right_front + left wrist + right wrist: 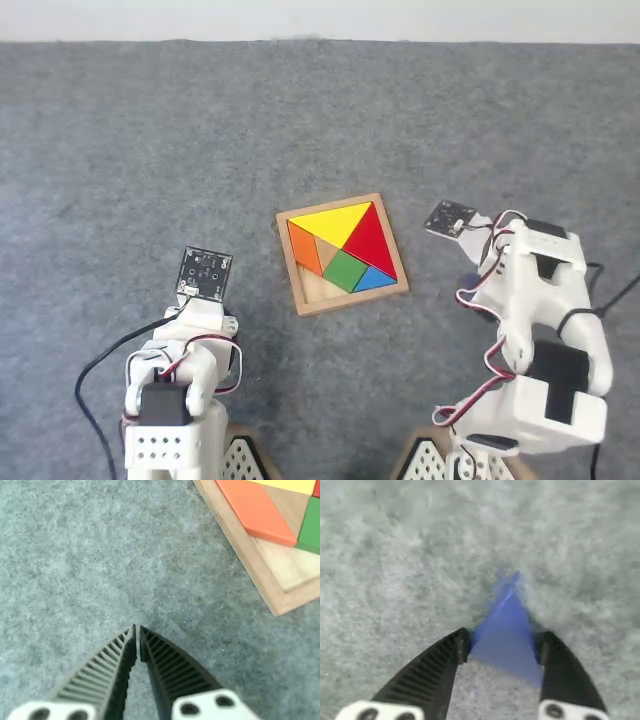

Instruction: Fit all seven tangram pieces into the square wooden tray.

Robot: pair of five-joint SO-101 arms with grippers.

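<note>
fig. — seating the last piece. the square wooden tray point(350, 300) lies mid-table on the grey felt mat point(150, 150), turned slightly off square between the two arms. it holds a yellow triangle point(335, 222), a red triangle point(372, 243), an orange parallelogram point(304, 247), a green square point(345, 270) and a small blue triangle point(374, 279); a wood-toned triangle seems to sit between them. bare floor point(320, 288) shows at the corner nearest the left arm point(185, 370).

the seventh piece, a purple-blue triangle point(507, 615), lies on the mat well apart from the tray, on its right-arm side. the right gripper point(502, 642) pinches it, one fingertip against each slanting edge, apex pointing away from the wrist. the left gripper point(137, 630) hangs over bare mat near the tray's corner point(240, 550), its tips pressed together and holding nothing.

judgement: the step in hand is lifting this triangle and carrying it to the gap point(295, 565). because the fingers bear on converging edges, the piece is likely to squirt toward its base; a grip nearer the base, closed gently, should hold better. a straight lift clear of the felt comes first, then a wrist turn matching the triangle's long side to the gap. lowering one corner in first, flat and slow, should avoid nudging the orange and green neighbours or riding up on the rim.
</note>
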